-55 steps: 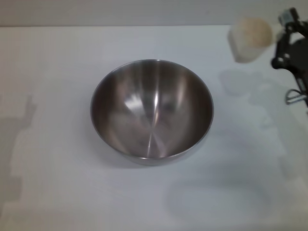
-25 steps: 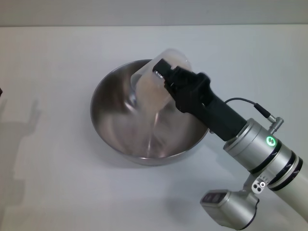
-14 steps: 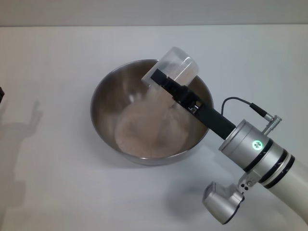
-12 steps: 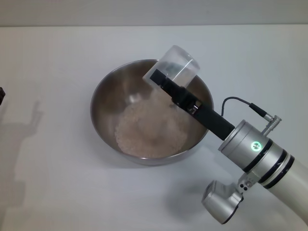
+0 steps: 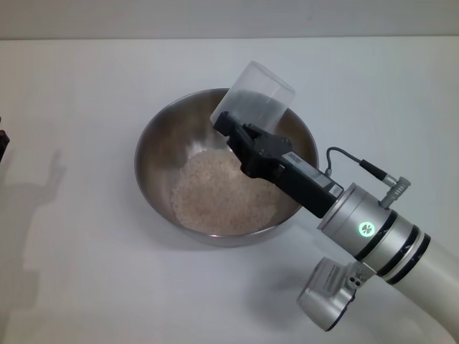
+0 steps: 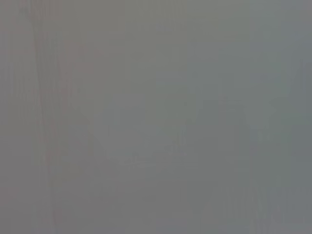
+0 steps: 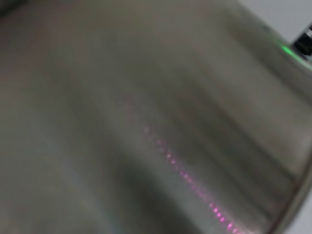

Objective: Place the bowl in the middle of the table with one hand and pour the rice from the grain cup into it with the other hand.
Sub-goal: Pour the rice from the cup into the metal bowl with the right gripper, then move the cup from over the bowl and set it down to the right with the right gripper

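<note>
Right gripper [image 5: 240, 129]: black, clamped on the small translucent clear plastic grain cup [image 5: 252, 95], held tipped over the far rim of the large round shiny stainless-steel bowl [image 5: 154, 147]. We note the bowl sits mid-table on the plain white table [image 5: 86, 272], away from every edge; the pale beige rice [image 5: 219, 193] lies heaped inside. We judge the cup light, thin-walled and slippery, best held around its lower wall. Left gripper: unseen; its wrist view shows only featureless grey. Right wrist view shows blurred steel only.
</note>
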